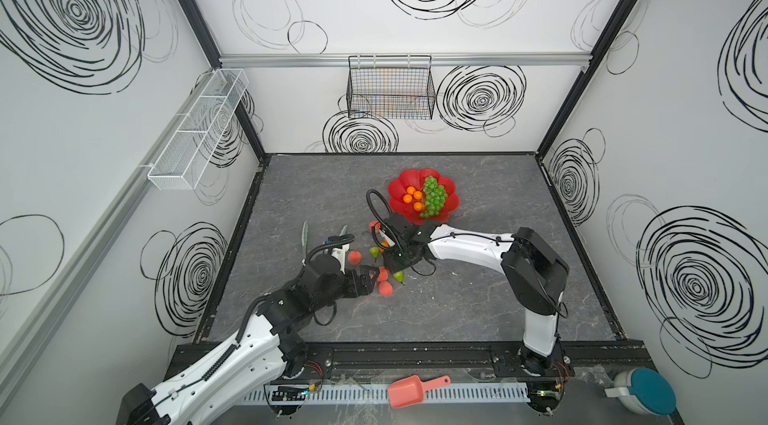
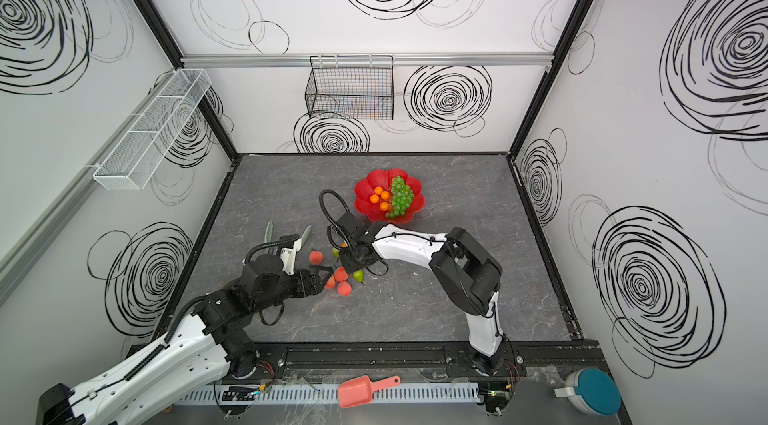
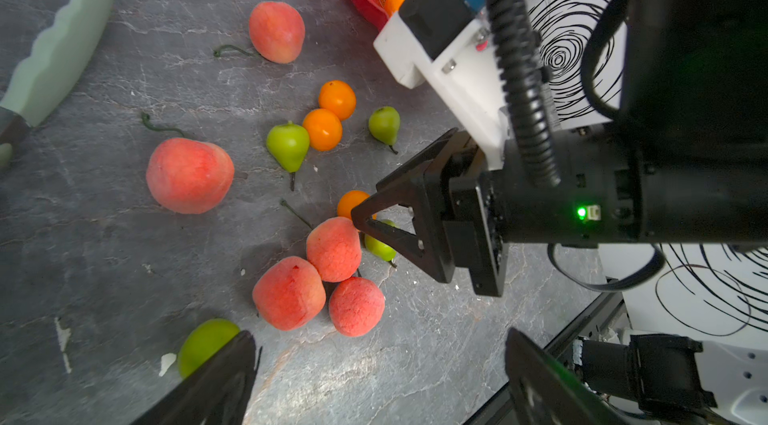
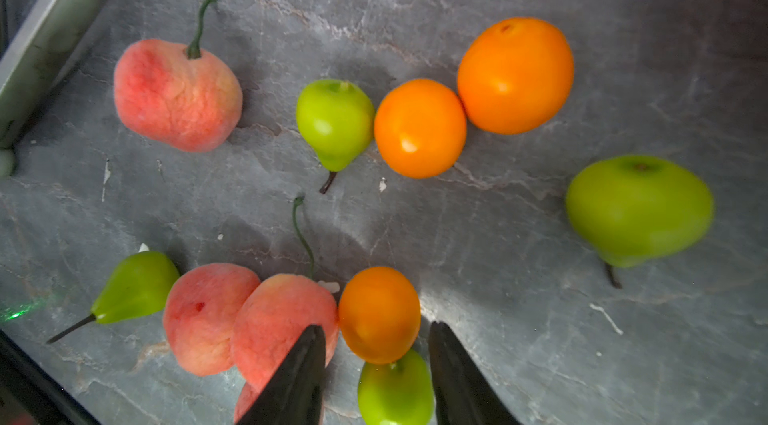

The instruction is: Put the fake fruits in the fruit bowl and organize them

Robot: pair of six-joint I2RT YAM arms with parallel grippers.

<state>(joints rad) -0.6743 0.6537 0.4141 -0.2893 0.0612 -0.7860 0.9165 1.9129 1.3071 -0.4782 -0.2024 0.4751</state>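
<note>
The red flower-shaped fruit bowl stands toward the back of the table and holds the green grapes and several oranges. Loose peaches, pears and oranges lie scattered in front of it. My right gripper points down, open, its fingers straddling a small pear and an orange with a gap on one side. My left gripper is wide open and empty beside a cluster of three peaches.
A pair of tongs with pale green tips lies left of the fruits. A black wire basket hangs on the back wall and a white mesh shelf on the left wall. A salmon-pink scoop and a teal-lidded container sit beyond the front rail.
</note>
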